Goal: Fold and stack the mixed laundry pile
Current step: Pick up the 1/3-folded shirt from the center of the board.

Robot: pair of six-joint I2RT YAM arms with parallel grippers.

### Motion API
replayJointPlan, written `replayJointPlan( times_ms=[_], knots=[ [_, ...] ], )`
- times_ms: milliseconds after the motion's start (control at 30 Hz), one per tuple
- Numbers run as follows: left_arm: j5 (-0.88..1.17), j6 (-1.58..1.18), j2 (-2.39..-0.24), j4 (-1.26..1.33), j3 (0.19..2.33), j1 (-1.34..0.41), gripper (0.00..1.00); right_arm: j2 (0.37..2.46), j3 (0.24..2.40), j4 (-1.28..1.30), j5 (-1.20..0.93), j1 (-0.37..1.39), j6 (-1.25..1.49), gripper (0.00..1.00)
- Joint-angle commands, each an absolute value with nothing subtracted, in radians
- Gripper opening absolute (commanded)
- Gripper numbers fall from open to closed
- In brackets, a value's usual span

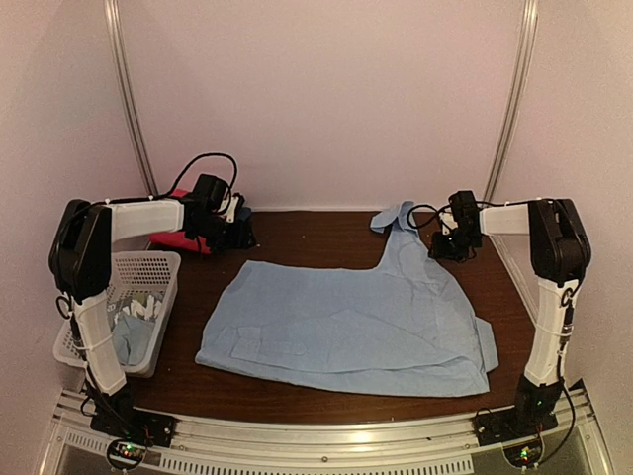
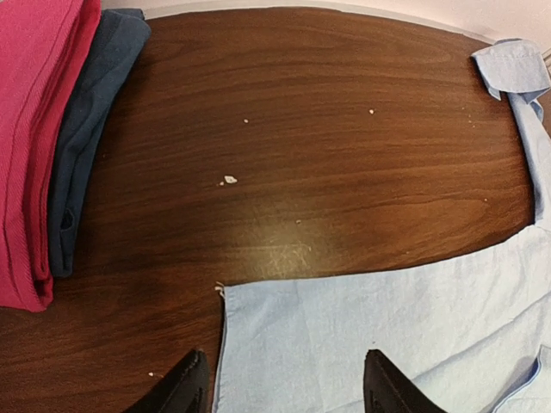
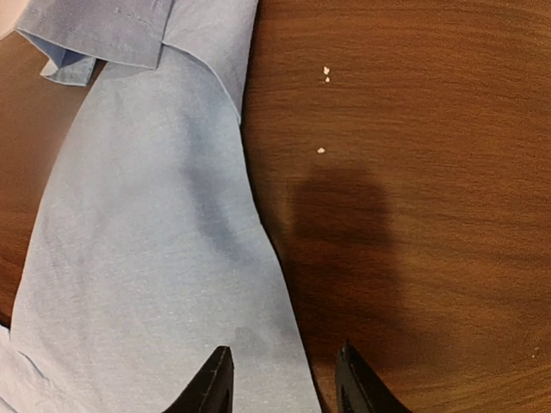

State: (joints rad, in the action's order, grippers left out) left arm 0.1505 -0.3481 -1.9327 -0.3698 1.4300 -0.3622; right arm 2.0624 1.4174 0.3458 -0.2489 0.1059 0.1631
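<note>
A large plain light blue shirt [image 1: 346, 322] lies spread flat across the middle of the table, one sleeve [image 1: 396, 223] reaching toward the back right. My left gripper [image 1: 232, 230] hangs open over the shirt's back left corner [image 2: 225, 291], and its fingers [image 2: 185, 387] straddle that hem without holding it. My right gripper [image 1: 445, 245] is open too, low over the sleeve [image 3: 155, 241], whose right edge runs between its fingertips [image 3: 211, 383]. The sleeve's cuff [image 3: 112, 34] lies folded at the far end. Another light blue garment with white print [image 1: 134, 334] sits in the basket.
A white perforated basket [image 1: 163, 292] stands at the left near edge beside the left arm. A folded magenta cloth [image 2: 34, 146] rests on a dark blue one [image 2: 86, 129] at the back left. Bare brown table [image 1: 297, 233] shows behind the shirt, with rails and walls around it.
</note>
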Motion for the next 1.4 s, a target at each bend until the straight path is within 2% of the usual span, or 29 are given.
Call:
replayJointPlan(
  times_ms=[0, 333, 400, 567, 700, 833, 900, 1167, 1367],
  knots=[
    [0.161, -0.333, -1.957, -0.367, 1.468, -0.353, 0.62, 2.123, 1.502, 0.401, -0.133, 0.142, 0.136, 0.41],
    [0.14, -0.325, -1.985, -0.409, 1.515, -0.344, 0.62, 2.256, 1.642, 0.513, -0.094, 0.196, 0.097, 0.38],
    [0.14, -0.325, -1.99, -0.41, 1.517, -0.343, 0.62, 2.269, 1.648, 0.524, -0.095, 0.198, 0.096, 0.29],
    [0.104, -0.298, -2.012, -0.436, 1.537, -0.34, 0.58, 2.261, 1.648, 0.541, -0.08, 0.198, 0.09, 0.0],
    [0.091, -0.276, -2.053, -0.473, 1.557, -0.325, 0.44, 2.211, 1.637, 0.526, -0.039, 0.194, 0.089, 0.0],
    [0.136, -0.258, -2.095, -0.492, 1.566, -0.322, 0.38, 2.192, 1.639, 0.505, -0.025, 0.174, 0.099, 0.0],
    [0.138, -0.259, -2.105, -0.489, 1.559, -0.323, 0.38, 2.2, 1.655, 0.506, -0.026, 0.163, 0.104, 0.0],
    [0.197, -0.259, -2.186, -0.463, 1.606, -0.324, 0.51, 2.237, 1.724, 0.505, -0.06, 0.158, 0.109, 0.0],
    [0.232, -0.269, -2.227, -0.42, 1.651, -0.324, 0.54, 2.287, 1.815, 0.535, -0.081, 0.159, 0.103, 0.0]
  ],
)
